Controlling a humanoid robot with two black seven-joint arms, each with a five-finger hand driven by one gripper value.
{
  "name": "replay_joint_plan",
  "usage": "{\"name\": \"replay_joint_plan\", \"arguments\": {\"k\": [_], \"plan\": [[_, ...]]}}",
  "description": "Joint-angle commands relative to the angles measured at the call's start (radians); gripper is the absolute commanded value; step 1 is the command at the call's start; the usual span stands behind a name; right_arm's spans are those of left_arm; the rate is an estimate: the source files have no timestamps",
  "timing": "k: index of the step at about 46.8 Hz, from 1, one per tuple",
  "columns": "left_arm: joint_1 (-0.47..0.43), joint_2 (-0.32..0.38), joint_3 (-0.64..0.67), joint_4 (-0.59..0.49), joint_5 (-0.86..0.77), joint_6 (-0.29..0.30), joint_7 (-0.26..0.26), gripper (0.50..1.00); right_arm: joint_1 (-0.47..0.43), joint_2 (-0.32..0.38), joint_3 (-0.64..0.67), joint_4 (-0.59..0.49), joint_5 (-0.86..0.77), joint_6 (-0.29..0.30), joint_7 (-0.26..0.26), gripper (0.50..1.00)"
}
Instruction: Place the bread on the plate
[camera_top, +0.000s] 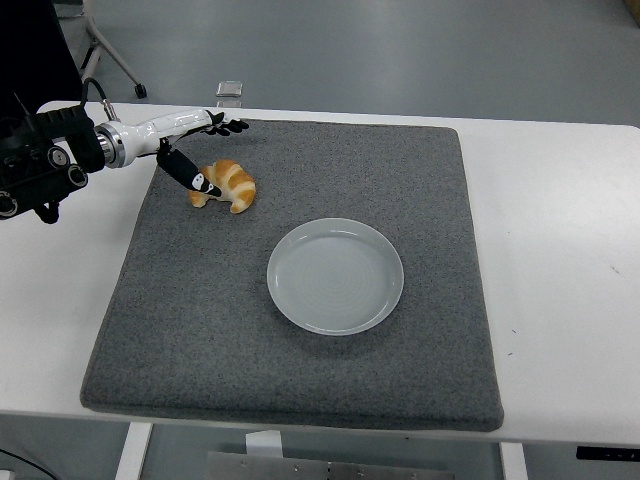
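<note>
left hand (190, 140) spread over croissant (226, 186); plate (335, 276) apart, mid-mat (200, 330)

High head view over table (560, 200)

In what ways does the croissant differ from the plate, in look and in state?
The croissant is golden-brown and curved; the plate is pale grey and round. The croissant is clearly smaller than the plate. The left hand is right at the croissant, while nothing is near the plate, which is empty. Both lie on the grey mat.

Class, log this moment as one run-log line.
left hand: open, reaching over croissant | plate: empty | right hand: out of view
</note>
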Motion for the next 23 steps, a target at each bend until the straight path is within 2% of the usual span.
{"name": "replay_joint_plan", "arguments": {"k": [1, 19, 23], "plan": [[0.002, -0.006, 0.0, 0.001, 0.07, 0.026, 0.0, 0.992, 0.0, 0.0, 0.0, 0.0, 0.0, -0.001, 0.0, 0.93], [0.003, -0.018, 0.084, 0.011, 0.094, 0.105, 0.005, 0.99, 0.0, 0.0, 0.0, 0.0, 0.0, 0.0, 0.0, 0.93], [0.009, -0.042, 0.086, 0.018, 0.094, 0.121, 0.005, 0.99, -0.002, 0.0, 0.0, 0.0, 0.0, 0.0, 0.0, 0.93]]}}
